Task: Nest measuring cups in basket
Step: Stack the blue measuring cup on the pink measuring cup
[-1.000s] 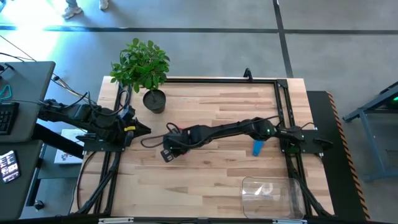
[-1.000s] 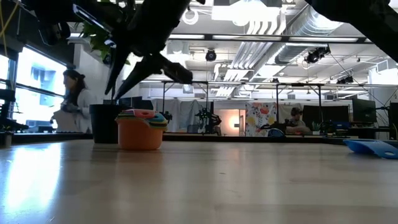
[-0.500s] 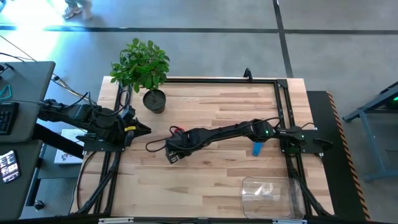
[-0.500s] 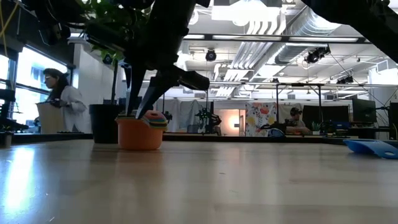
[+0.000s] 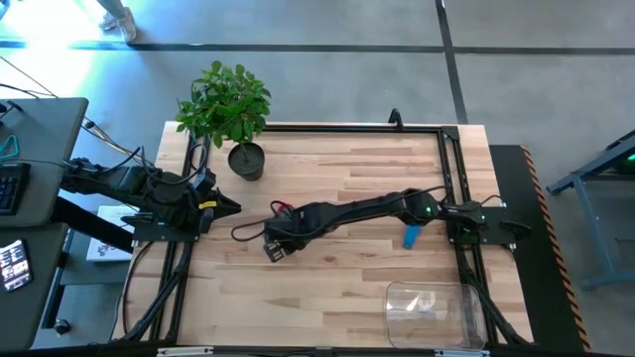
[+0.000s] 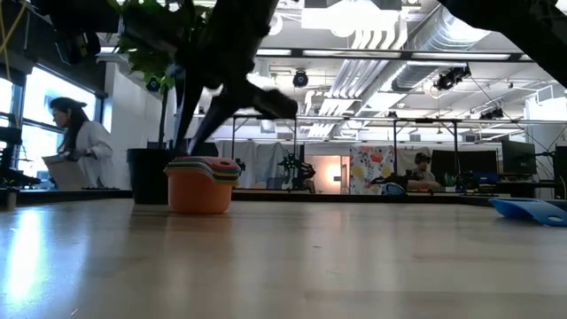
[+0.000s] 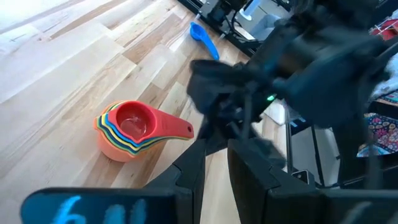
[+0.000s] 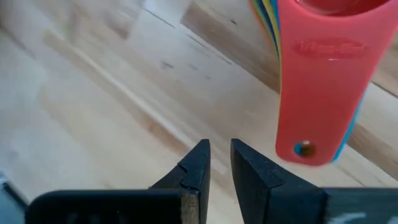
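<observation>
Two dark arms, black cables, a green light, seemingly, on the right arm (image 5: 377, 208)

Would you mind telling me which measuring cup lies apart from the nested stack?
The blue cup, lying alone on the table near the right arm's base. The others sit nested in the stack under the right gripper, with the red cup on top.

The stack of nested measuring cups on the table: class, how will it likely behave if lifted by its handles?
The stack of cups looks like thin plastic, so probably light and stiff. The handles lie fanned atop one another, so gripping only the top one may lift one cup free. The wide orange base suggests it will not tip easily.
</observation>
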Robot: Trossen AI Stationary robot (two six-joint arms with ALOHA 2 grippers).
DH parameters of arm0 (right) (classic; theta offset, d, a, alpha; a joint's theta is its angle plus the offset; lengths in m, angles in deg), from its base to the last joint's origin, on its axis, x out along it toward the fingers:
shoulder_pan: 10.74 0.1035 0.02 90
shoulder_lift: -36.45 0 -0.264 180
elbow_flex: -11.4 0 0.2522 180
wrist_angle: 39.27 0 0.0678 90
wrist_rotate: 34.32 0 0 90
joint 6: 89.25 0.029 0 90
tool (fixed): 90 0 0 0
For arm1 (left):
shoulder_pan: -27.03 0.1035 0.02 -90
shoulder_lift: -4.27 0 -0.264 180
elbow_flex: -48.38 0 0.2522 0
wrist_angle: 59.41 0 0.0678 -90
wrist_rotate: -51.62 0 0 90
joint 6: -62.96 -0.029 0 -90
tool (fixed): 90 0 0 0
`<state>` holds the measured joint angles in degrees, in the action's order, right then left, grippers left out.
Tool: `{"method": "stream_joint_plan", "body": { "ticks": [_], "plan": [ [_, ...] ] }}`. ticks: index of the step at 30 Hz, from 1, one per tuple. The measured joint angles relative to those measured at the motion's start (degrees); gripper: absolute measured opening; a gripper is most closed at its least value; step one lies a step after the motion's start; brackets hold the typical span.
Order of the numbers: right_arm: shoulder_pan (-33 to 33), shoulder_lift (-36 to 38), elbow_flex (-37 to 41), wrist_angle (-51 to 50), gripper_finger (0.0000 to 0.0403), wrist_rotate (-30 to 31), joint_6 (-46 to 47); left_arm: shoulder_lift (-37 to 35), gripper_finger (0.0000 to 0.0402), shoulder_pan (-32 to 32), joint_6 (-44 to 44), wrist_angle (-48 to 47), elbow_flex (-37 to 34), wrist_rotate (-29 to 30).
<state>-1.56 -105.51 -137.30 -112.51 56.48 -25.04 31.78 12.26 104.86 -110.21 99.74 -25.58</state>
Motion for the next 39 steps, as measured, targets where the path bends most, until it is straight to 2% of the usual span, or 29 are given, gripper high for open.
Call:
{"method": "stream_joint_plan", "body": {
  "ticks": [7, 15, 19, 26, 31, 34, 39],
  "plan": [
    [0.2, 5.1, 0.0, -1.5, 0.0055, 3.2, -3.6, 0.0, 0.0058, 0.0, -2.3, 0.0, 0.0, 0.4],
    [-0.6, 11.1, -0.1, -7.9, 0.0055, 8.7, -8.8, 0.0, 0.0058, 0.0, -5.6, 0.0, 0.0, 5.4],
    [-0.9, 13.6, -0.1, -14.0, 0.0055, 12.3, -10.7, 0.0, 0.0058, 0.0, -5.6, 0.0, 0.0, 8.7],
    [-0.8, 16.5, 0.0, -31.3, 0.0055, 20.4, -8.3, 0.0, 0.0058, 0.0, -5.8, 0.0, 0.0, 13.6],
    [-0.9, 19.7, 4.6, -30.4, 0.0055, 21.1, -12.1, 0.1, 0.0058, 0.0, -5.7, 0.1, 0.0, 15.8],
    [-1.2, 22.3, 10.8, -29.5, 0.0055, 21.2, -13.9, 0.2, 0.0058, 0.0, -5.6, 0.1, 0.0, 16.5],
    [-1.8, 29.2, 22.2, -30.1, 0.0055, 21.2, -11.1, 0.2, 0.0058, 0.0, -5.5, 0.1, 0.0, 17.9]
  ]
}}
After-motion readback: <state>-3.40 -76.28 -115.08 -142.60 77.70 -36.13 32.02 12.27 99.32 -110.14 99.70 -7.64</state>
